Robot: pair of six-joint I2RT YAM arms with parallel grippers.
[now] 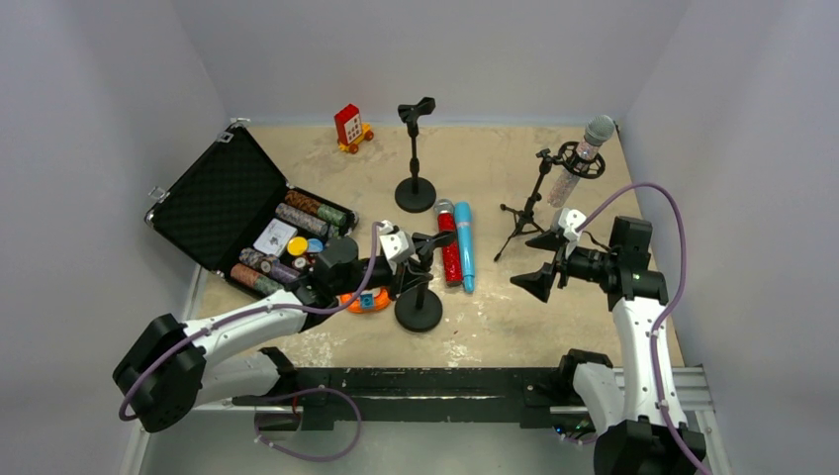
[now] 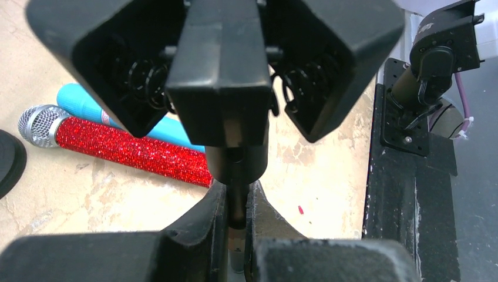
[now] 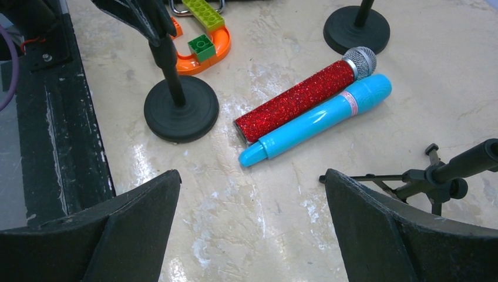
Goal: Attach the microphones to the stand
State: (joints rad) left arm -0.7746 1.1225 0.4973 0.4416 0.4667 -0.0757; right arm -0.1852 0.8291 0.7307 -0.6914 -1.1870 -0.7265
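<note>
Closest, our left fingers (image 2: 194, 235) clamp the near stand (image 1: 419, 309), our right fingers (image 3: 141, 205) gape; red glitter mic (image 1: 449, 247) and light-blue mic (image 1: 464, 247) touch mid-frame on the bench (image 1: 564, 297), silver glitter mic (image 1: 572, 182) clipped upper right.

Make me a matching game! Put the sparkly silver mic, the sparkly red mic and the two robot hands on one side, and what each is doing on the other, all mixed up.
1. silver mic
2. red mic
3. left hand
4. right hand

A. open, holding nothing
B. lying on the table
C. sitting in the tripod stand
D. shut on the pole of the round-base stand

Pairs: 1-C, 2-B, 3-D, 4-A
</note>
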